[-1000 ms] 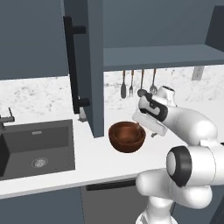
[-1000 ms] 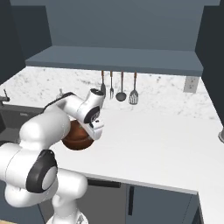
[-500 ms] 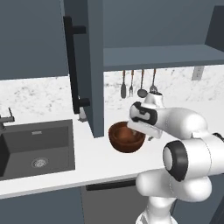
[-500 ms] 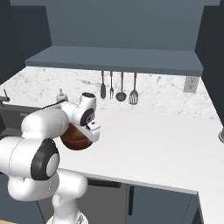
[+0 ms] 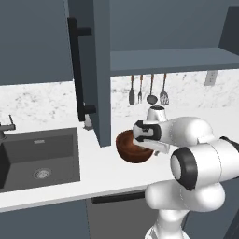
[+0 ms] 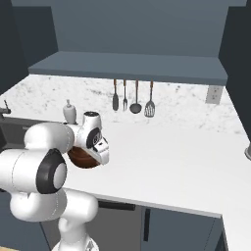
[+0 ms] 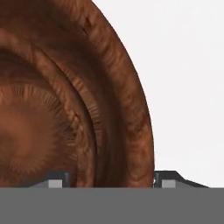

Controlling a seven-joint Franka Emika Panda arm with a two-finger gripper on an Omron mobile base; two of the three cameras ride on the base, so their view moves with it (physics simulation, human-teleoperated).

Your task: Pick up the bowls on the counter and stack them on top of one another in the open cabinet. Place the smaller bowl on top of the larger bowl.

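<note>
A brown bowl sat on the white counter beside the sink, and the hand view showed the gripper straddling its rim, grip uncertain.

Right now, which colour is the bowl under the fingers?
Reddish-brown, with a wood-like grain; the bowl shows best in the hand view.

A kitchen: sink in white counter, hanging utensils, blue cabinet.
</note>
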